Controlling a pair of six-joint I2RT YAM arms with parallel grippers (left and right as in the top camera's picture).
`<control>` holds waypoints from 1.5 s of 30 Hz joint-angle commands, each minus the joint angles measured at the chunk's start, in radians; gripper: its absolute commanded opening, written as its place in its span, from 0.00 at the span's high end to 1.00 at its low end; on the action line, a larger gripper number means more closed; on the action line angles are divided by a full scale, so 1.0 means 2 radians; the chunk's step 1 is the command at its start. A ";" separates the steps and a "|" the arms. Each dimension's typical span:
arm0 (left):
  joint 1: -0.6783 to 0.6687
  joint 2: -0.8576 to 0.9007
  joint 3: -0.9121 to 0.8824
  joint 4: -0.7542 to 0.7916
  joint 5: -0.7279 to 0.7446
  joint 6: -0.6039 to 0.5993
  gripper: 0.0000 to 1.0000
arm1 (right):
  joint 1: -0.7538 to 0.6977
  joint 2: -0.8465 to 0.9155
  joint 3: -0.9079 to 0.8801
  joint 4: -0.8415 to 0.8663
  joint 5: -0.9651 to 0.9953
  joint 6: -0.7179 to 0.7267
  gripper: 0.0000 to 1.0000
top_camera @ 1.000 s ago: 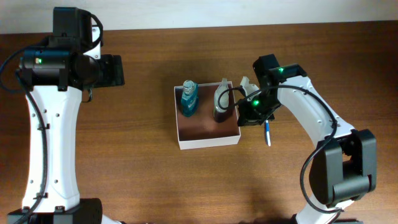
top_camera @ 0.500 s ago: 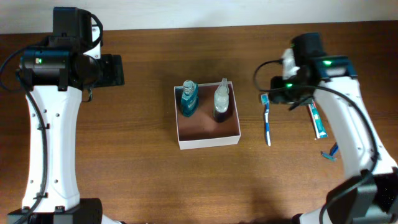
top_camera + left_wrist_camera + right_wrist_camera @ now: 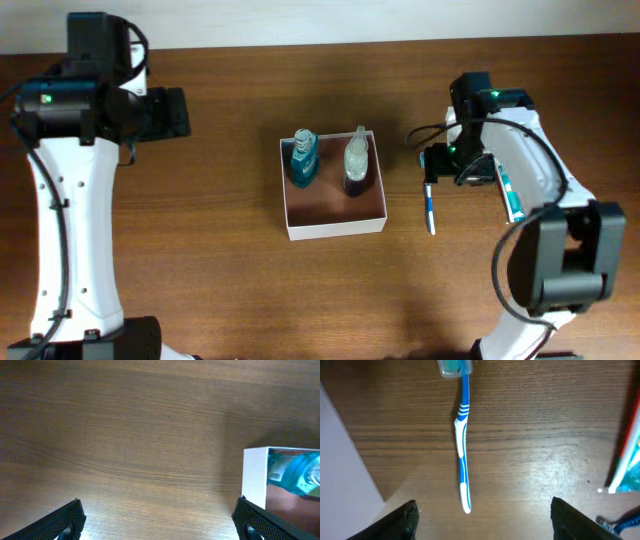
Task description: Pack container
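The container sits mid-table, a square white-walled box with a reddish-brown floor. A teal bottle and a clear bottle stand along its far wall. To its right a blue-and-white toothbrush lies on the wood. My right gripper hovers open over the brush's head end. In the right wrist view the toothbrush runs between the spread fingers of my right gripper, untouched. My left gripper stays far left, open and empty. The left wrist view catches the container's white wall.
A toothpaste tube lies right of the toothbrush, partly under my right arm. The right wrist view shows the tube at its right edge and a blue razor below it. The container's outer wall fills that view's left side.
My right gripper pulled away right from beside the container, opened, and now hangs over the toothbrush. My left arm shifted slightly left and its jaws widened.
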 commanded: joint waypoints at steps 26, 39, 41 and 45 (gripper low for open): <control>0.006 0.003 -0.002 0.000 0.009 0.002 0.04 | 0.003 0.100 -0.067 0.084 0.010 0.006 0.38; 0.006 0.003 -0.002 0.000 0.009 0.002 0.04 | 0.003 0.100 -0.069 0.078 0.009 0.006 0.95; 0.006 0.003 -0.002 0.000 0.009 0.002 0.04 | 0.003 0.100 -0.069 0.078 0.009 0.006 0.96; 0.006 0.003 -0.002 0.000 0.009 0.002 0.04 | 0.003 0.100 -0.069 0.078 0.009 0.006 0.96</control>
